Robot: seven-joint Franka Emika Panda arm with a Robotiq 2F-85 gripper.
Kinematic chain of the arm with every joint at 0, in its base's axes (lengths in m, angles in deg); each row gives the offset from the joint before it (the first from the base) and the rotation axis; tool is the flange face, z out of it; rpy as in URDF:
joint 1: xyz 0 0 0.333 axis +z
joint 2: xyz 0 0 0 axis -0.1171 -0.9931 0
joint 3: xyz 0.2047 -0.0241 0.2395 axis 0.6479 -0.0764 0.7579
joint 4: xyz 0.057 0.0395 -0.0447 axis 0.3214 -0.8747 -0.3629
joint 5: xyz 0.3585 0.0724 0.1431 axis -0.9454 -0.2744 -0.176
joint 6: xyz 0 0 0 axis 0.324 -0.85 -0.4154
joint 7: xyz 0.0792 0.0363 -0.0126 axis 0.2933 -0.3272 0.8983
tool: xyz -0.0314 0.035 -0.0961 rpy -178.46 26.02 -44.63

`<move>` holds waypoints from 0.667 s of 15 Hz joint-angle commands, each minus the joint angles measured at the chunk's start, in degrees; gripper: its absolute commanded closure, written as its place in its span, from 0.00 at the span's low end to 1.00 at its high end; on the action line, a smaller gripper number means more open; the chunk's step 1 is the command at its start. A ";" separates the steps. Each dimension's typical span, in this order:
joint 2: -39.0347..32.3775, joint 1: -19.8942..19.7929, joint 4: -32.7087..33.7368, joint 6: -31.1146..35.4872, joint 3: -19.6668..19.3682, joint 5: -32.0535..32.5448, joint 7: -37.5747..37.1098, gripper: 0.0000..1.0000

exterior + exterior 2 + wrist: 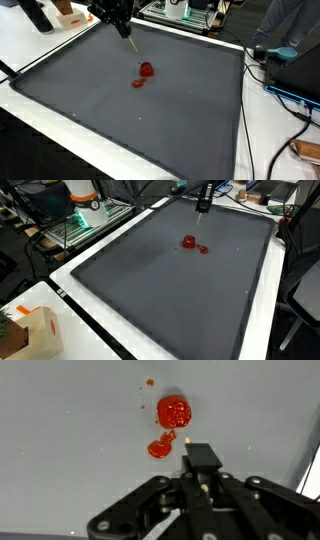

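Note:
A red lump and a smaller red smear lie on the dark grey mat; both exterior views show them, the lump near the mat's far end. My gripper hangs above and behind them. It is shut on a thin stick-like tool whose tip points down at the mat, short of the lump. In the wrist view the gripper clamps the tool's pale shaft. Its pale tip ends just below the red lump and right of the smear. A tiny red dot lies beyond.
The mat rests on a white table. A cardboard box stands at one corner. Equipment and cables crowd the table's side, and wire racks stand beside the mat.

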 commanded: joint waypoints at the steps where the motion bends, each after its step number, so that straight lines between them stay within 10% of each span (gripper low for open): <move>1: 0.10 0.04 0.11 -0.26 -0.02 0.00 0.14 0.87; 10: 0.33 0.04 0.11 -0.40 0.01 0.00 0.67 0.87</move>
